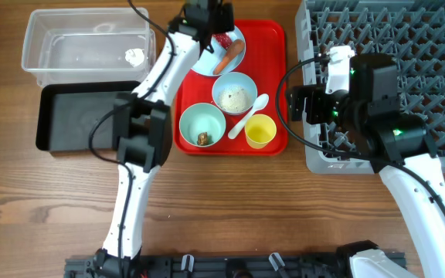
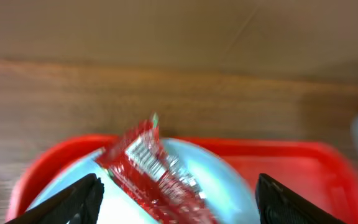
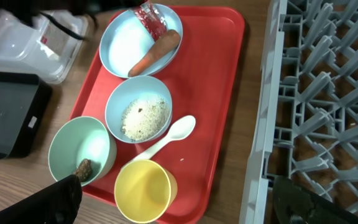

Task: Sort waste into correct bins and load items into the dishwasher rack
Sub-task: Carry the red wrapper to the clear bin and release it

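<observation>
The left wrist view was smeared with blur. The red snack wrapper and the pale blue plate under it ran off the bottom edge, and the left gripper showed only the dark tips of its fingers. From overhead the left arm hid most of that wrapper. The dishwasher rack was cut by the top and right edges, its near-left corner clear of the right arm. The brown lump was too small to identify.

Figure: 2 arms, the left arm and the right arm, each built of white tubular links joined by bulky black joint housings. Thin black cables loop alongside. Green indicator lights glow on the right arm. The tool fingers are matte black and tapered.
</observation>
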